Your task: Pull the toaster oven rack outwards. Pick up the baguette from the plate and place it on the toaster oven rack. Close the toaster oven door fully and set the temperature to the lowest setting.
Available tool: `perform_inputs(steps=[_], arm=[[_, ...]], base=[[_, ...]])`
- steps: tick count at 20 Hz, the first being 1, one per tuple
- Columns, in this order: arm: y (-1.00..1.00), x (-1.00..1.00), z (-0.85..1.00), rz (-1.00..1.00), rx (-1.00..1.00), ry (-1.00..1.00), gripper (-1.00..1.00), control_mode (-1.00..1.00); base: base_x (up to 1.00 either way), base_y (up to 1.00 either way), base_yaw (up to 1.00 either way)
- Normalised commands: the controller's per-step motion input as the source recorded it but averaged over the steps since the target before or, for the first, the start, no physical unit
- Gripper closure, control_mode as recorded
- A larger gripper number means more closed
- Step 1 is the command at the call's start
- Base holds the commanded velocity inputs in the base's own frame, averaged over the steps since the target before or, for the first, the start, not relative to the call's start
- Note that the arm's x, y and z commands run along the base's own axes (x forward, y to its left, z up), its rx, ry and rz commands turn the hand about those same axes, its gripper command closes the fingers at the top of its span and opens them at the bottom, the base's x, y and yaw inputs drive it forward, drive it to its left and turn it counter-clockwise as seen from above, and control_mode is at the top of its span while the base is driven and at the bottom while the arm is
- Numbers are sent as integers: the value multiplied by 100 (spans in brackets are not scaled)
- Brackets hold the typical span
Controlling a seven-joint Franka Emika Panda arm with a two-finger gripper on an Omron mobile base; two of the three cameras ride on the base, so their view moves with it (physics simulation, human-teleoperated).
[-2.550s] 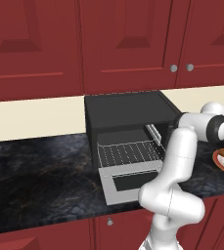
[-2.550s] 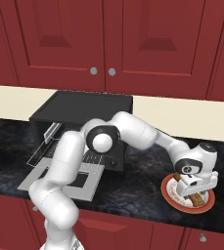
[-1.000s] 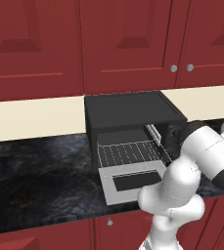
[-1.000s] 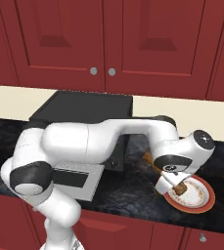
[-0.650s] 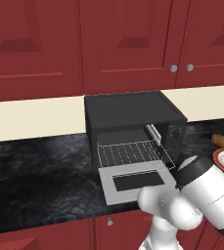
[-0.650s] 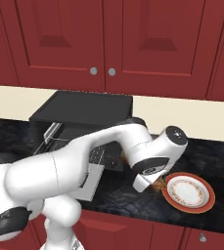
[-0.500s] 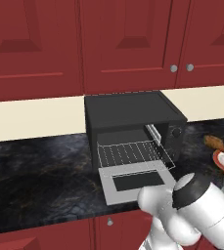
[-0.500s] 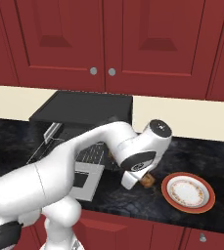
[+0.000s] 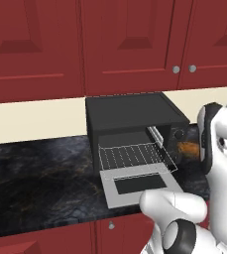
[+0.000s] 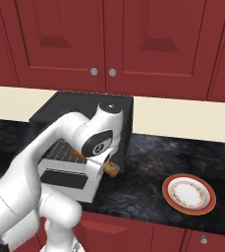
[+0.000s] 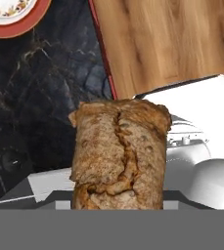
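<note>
The black toaster oven stands on the counter with its grey door folded down flat. The silver wire rack is pulled out over the door. My gripper is shut on the golden-brown baguette, which hangs crosswise in the air by the oven's right front corner, above the right edge of the door. The bread shows beside my forearm, just right of the oven's knobs. In the hand view the baguette is close up between the fingertips. The plate is bare.
The red-rimmed plate lies on the dark marble counter to the right of the oven. Red wall cabinets hang above and red base cabinets run below the counter's front edge. My own white arm crosses in front of the oven.
The arm has swung left from the plate to the oven's front, carrying the baguette with it. The plate is left bare. Oven, rack and door have not moved.
</note>
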Motion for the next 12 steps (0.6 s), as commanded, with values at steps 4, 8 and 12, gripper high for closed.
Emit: perform_inputs(steps=[4,8,12], arm=[[64,13,3,21,-1,-1,100,-100],[57,17,1,14,0,-5,100,-100],[58,32,10,14,0,0,100,-100]], base=[[0,0,0],[0,0,0],[0,0,0]])
